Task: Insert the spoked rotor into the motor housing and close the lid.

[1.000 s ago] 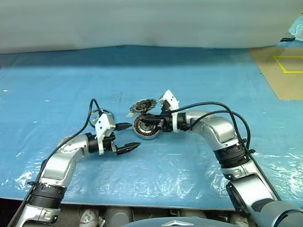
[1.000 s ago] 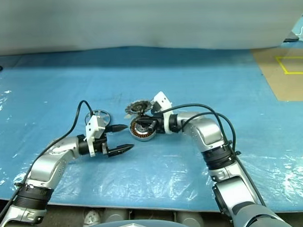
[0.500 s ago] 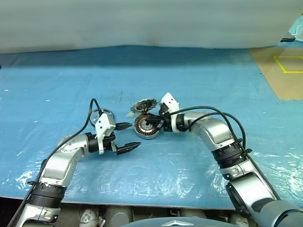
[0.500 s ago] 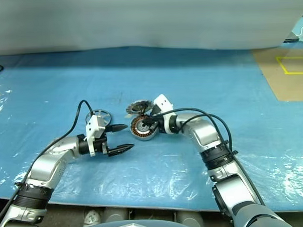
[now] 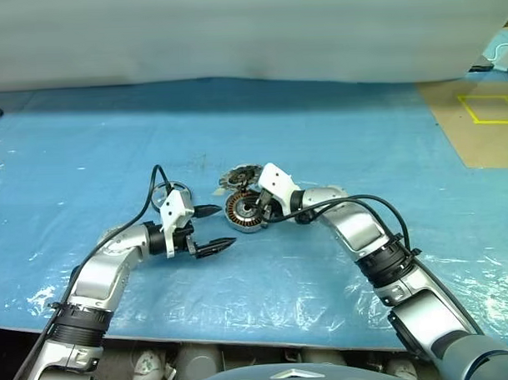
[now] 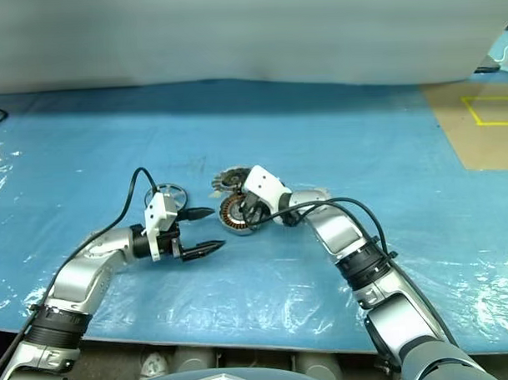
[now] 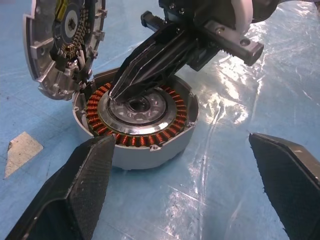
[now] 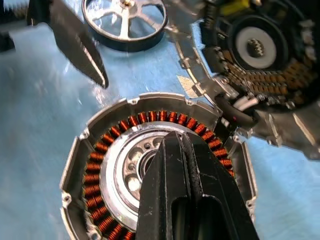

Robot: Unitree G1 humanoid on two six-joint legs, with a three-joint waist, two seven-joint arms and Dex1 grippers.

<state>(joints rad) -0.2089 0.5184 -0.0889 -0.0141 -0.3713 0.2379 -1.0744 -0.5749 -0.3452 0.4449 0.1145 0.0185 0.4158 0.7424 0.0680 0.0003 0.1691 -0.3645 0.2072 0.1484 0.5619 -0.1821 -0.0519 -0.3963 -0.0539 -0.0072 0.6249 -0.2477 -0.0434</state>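
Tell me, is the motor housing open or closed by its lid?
Open. The motor housing shows its copper windings, and the lid leans beside it.

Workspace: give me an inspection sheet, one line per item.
Surface: blue plastic sheet, wrinkled and shiny.
Job's things: motor housing open, copper windings showing; lid tilted against its rim; spoked rotor flat on the sheet, apart from the housing.
Clutter: small pale scrap beside the housing.
Grippers: right gripper shut, tips on the housing's centre; left gripper open, holding nothing.
Cables: black, along both arms.
Surroundings: brown floor with yellow tape.
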